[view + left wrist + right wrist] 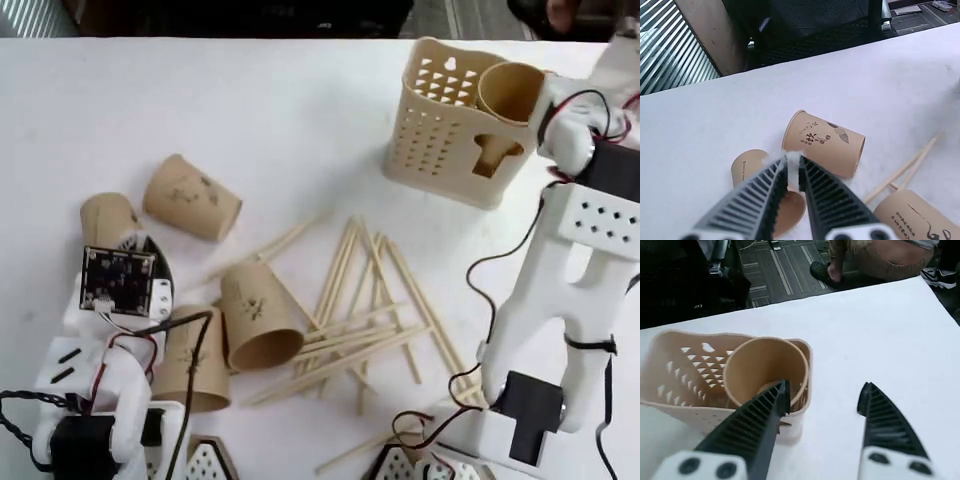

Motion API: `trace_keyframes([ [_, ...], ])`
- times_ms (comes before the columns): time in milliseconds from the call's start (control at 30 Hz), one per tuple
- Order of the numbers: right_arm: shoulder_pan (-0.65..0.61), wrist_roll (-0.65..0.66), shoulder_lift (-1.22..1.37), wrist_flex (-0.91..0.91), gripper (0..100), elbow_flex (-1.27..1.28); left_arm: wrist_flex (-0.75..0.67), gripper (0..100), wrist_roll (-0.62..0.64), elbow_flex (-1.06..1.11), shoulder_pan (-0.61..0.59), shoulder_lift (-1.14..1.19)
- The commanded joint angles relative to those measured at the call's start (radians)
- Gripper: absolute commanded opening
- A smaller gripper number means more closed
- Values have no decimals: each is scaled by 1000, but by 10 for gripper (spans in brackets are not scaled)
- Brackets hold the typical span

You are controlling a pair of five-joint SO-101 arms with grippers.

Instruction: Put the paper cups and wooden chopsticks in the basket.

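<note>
A beige perforated basket stands at the back right with one paper cup upright inside it, also seen as basket and cup. My right gripper is open just beside the basket's near end, with nothing between its fingers. Three cups lie on their sides at the left. My left gripper is closed to a thin slit above another lying cup. Several wooden chopsticks are strewn across the middle.
The right arm's white body and cables stand at the front right, close to the chopsticks' ends. The left arm's base sits at the front left beside a cup. Bare tabletop lies behind the cups.
</note>
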Motion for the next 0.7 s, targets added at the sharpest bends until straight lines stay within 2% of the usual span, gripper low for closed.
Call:
trace_keyframes([
  [0,-101,26,-2,71,229,-98,-2,64,-8,-41,13,8],
  [167,-274,221,35,84,229,-57,5,64,-8,-40,13,8],
  [267,-343,293,99,88,229,-55,5,64,-8,-40,13,8],
  [467,-406,333,265,87,229,-109,5,64,-8,-40,13,8],
  [667,-401,325,461,90,230,-324,-3,64,-9,6,13,8],
])
